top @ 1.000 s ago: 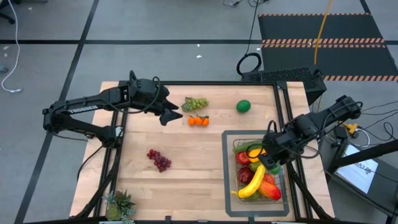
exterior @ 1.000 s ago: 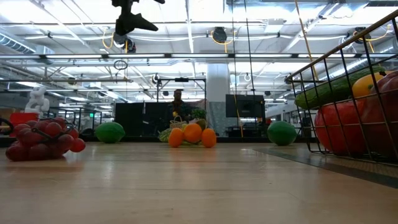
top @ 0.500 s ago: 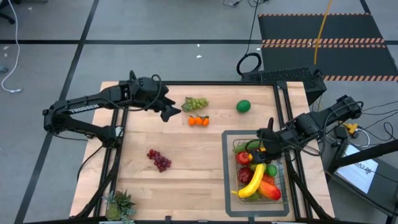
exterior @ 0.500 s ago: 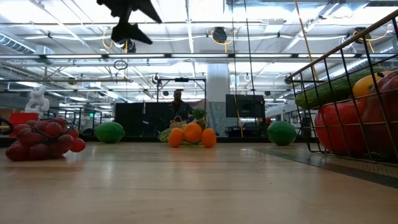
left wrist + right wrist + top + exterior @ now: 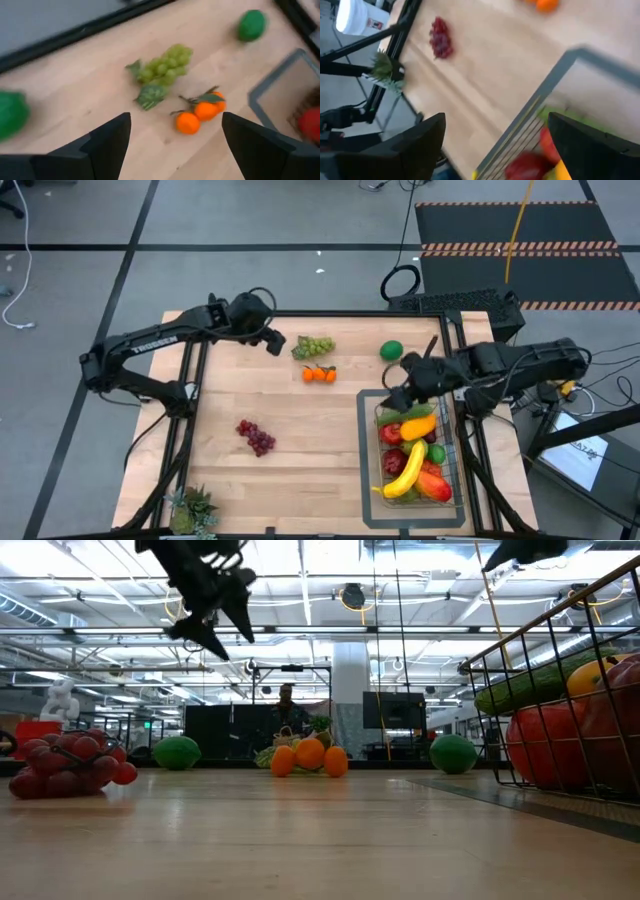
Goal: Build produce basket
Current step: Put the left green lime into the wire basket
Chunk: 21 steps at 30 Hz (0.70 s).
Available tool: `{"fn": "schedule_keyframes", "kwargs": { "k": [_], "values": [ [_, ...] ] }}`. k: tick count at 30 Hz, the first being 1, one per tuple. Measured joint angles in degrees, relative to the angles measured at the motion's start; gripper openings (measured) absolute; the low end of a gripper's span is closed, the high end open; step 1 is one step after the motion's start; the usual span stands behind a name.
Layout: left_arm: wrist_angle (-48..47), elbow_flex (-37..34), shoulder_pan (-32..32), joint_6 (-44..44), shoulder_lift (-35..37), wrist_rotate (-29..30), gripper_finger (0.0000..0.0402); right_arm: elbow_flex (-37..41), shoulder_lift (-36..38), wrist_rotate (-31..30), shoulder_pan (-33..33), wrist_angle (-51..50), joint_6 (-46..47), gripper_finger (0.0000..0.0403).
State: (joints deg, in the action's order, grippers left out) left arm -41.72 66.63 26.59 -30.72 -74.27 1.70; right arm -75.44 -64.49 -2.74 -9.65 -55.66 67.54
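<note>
The wire-mesh basket (image 5: pixel 448 442) holds banana (image 5: pixel 404 472), red and green produce; green grapes (image 5: pixel 315 346), oranges (image 5: pixel 319 374), red grapes (image 5: pixel 256 437) lie left of it, lime beyond its far end.

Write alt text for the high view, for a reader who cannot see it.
Overhead view of a wooden table: a wire basket at right holds a banana and other produce. Green grapes, oranges, a lime and red grapes lie loose. The left tool hangs open beside the green grapes; the right tool, open, is at the basket's far end.
</note>
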Motion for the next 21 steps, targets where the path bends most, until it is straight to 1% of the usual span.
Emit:
{"fn": "schedule_keyframes", "kwargs": {
  "k": [2, 4, 6, 8, 10, 12, 15, 16, 18, 21],
  "values": [
    [-0.5, 0.0, 0.8, -3.1, -1.3, 0.3, 0.0310, 0.0, 0.7, 0.0, 3.2, 0.1, -5.9, 0.0343],
    [1.3, 0.0, 0.9, -3.8, -2.7, 0.5, 0.0310, 0.0, 1.7, 0.1, 6.9, 0.1, -12.7, 0.0343],
    [1.0, 0.0, 0.8, -3.9, -3.6, 0.4, 0.0310, 0.0, 2.6, 1.3, 10.6, 0.3, -19.1, 0.0343],
    [0.3, 0.0, 1.1, -6.1, -4.4, -0.4, 0.0312, 0.0, 3.4, 3.1, 13.9, 0.3, -24.6, 0.0343],
    [-0.8, 0.0, 1.9, -7.3, -4.9, -1.3, 0.0323, 0.0, 4.1, 5.7, 16.9, 0.1, -29.4, 0.0343],
    [-2.9, 0.0, 2.5, -7.5, -4.9, -1.5, 0.0343, 0.0, 4.5, 7.8, 19.2, 0.1, -33.3, 0.0343],
    [-6.2, 0.0, 3.8, -9.1, -5.1, -1.5, 0.0385, 0.0, 4.7, 11.0, 21.6, 0.0, -37.3, 0.0343],
    [-7.5, 0.0, 4.4, -9.4, -5.3, -0.6, 0.0392, 0.0, 4.8, 12.0, 22.1, -0.1, -38.0, 0.0343],
    [-8.7, 0.0, 5.6, -7.6, -5.2, 1.0, 0.0391, 0.0, 4.7, 13.3, 22.8, -0.1, -38.7, 0.0343],
    [-10.3, 0.0, 8.2, -3.4, -5.4, 2.3, 0.0383, 0.0, 4.4, 13.3, 23.3, 0.3, -38.8, 0.0343]
  ]
}}
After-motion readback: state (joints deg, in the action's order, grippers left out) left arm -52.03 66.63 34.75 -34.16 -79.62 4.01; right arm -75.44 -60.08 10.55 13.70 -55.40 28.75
